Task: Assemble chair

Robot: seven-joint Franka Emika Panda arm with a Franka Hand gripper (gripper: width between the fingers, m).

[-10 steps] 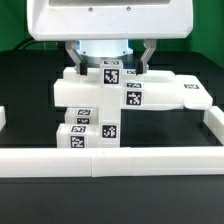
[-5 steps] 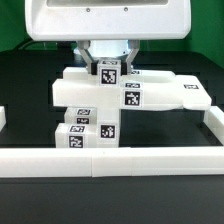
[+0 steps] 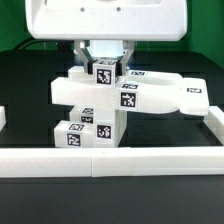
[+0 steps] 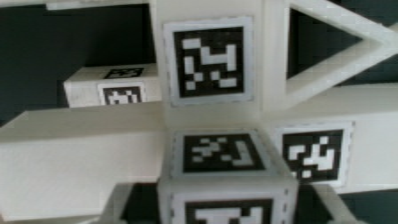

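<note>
- Exterior view: the two-finger gripper (image 3: 103,66) is closed on a small tagged block at the top of the matte-white plastic chair (image 3: 120,100)
- The chair stands on the black table (image 3: 30,205), just behind the long white border rail (image 3: 110,161)
- Wrist view: tagged chair parts (image 4: 214,60) fill the frame

Black surface (image 3: 30,190) carries the white border rail (image 3: 110,163) along its front, with rail ends at both sides. Chair parts (image 3: 90,135) sit directly on it, tagged blocks just behind the rail.
</note>
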